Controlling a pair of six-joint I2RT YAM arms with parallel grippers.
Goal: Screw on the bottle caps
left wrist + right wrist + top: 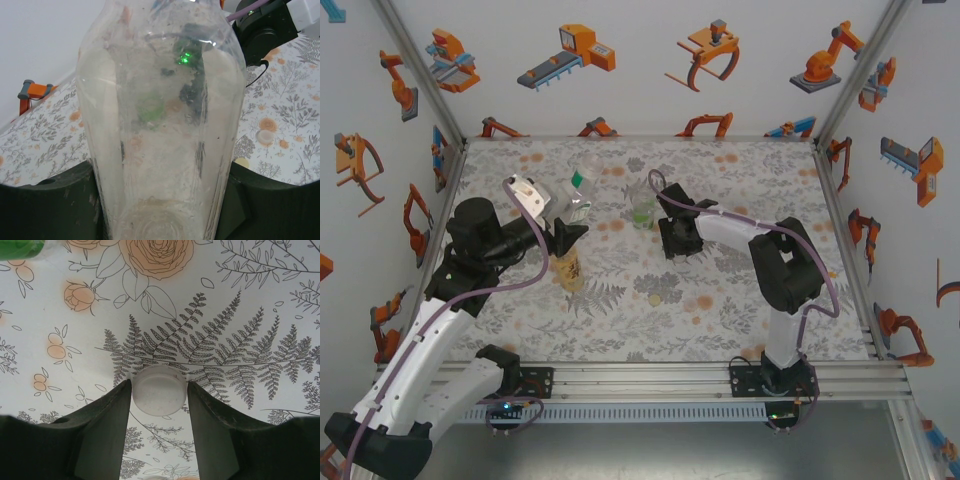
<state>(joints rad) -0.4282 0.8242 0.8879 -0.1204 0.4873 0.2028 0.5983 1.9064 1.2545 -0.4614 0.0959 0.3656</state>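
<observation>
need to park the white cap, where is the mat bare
Bare: far right corner of the mat, beyond the right tool and its white cap; the near strip along the rail, past the yellowish cap. Crowded: the middle, where the left tool holds the green-labelled bottle beside two more bottles.

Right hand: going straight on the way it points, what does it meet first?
The floral mat: the right hand, closing on the white cap, points down at its fern print with nothing between. How near the mat is I cannot tell.

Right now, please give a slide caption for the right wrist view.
Right gripper closing on a white cap, floral mat behind.
</observation>
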